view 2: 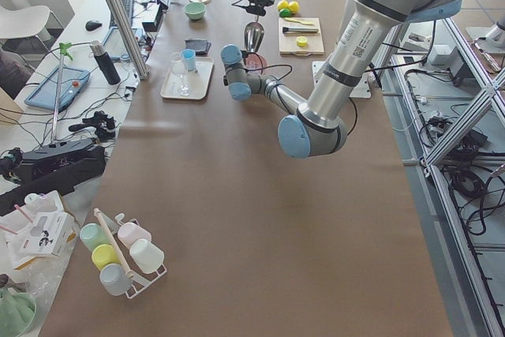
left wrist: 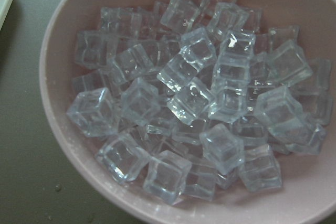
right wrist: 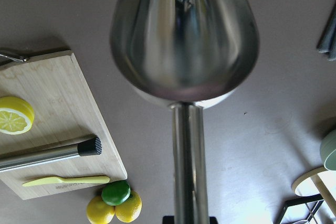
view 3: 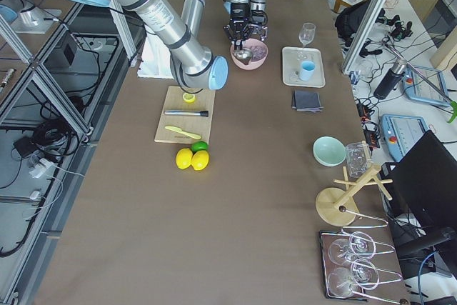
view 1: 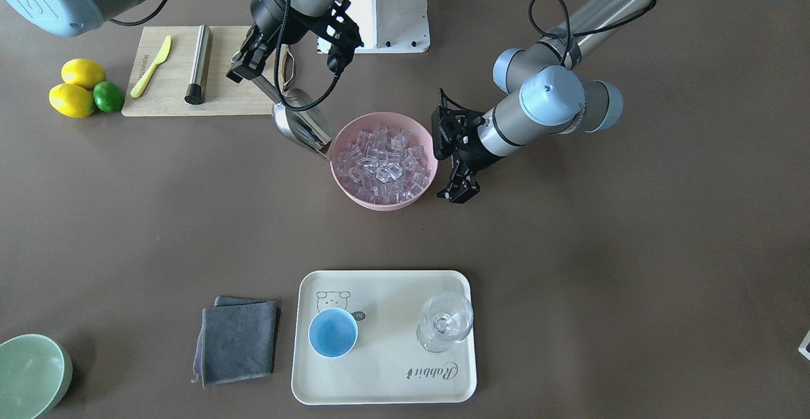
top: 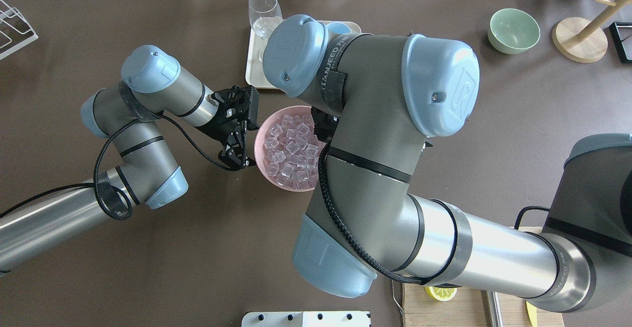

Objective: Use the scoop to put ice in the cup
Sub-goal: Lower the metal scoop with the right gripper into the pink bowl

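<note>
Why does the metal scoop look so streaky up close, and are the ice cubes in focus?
Right wrist view: the scoop fills the middle of the frame, its shiny trough mirroring stretched streaks; the handle nearest the lens is soft. Left wrist view: the ice is sharp, with white glints.

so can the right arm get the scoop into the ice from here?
Probably yes: its pincer holds the scoop with the mouth at the rim of the pink bowl, and nothing lies between it and the ice.

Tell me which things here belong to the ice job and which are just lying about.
Job: scoop in right tool, ice, pink bowl, cup.
Lying about: lemons, lime, cutting board, yellow knife, steel cylinder, tray, stemmed glass, grey cloth, green bowl.
</note>
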{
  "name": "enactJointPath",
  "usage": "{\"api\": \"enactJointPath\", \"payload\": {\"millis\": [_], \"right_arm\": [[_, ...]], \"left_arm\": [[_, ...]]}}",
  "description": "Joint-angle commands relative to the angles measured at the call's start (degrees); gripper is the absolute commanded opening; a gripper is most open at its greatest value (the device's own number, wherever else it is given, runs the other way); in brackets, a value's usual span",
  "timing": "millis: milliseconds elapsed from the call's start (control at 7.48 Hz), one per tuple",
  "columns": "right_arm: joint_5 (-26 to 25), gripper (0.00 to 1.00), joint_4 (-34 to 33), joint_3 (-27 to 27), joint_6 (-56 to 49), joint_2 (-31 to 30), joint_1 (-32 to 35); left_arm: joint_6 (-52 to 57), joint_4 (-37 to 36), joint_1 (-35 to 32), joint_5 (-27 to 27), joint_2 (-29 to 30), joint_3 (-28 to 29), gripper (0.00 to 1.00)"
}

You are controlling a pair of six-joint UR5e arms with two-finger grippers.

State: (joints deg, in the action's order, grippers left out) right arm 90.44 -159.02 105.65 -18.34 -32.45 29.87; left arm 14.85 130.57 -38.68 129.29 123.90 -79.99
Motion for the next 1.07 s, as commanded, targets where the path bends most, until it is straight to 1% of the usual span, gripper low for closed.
{"api": "enactJointPath", "payload": {"millis": [0, 134, 401, 534, 802, 935], "right_arm": [[-1.1, 0.0, 0.5, -4.6, -2.7, 3.1, 0.0], [-1.1, 0.0, 2.2, -5.2, -2.7, 3.4, 0.0], [-1.1, 0.0, 5.5, -9.3, -2.7, 4.2, -0.1], [-1.0, 0.0, 5.3, -8.6, -2.8, 4.9, -0.1], [-2.3, 0.0, 1.2, 3.8, -2.9, -0.2, 0.1], [-2.4, 0.0, -0.8, 6.3, -3.0, -0.6, 0.2]], "left_arm": [[0.0, 0.0, 0.0, 0.0, -0.1, 0.0, 0.99], [0.0, 0.0, 0.0, 0.0, -0.1, 0.0, 0.99], [0.0, 0.0, 0.0, -0.1, -0.1, 0.0, 0.99], [0.1, 0.0, 0.0, 0.0, -0.2, 0.0, 0.99], [0.1, 0.1, 0.0, 0.0, -0.3, 0.0, 0.99], [0.1, 0.1, 0.0, 0.0, -0.3, 0.0, 0.99]]}}
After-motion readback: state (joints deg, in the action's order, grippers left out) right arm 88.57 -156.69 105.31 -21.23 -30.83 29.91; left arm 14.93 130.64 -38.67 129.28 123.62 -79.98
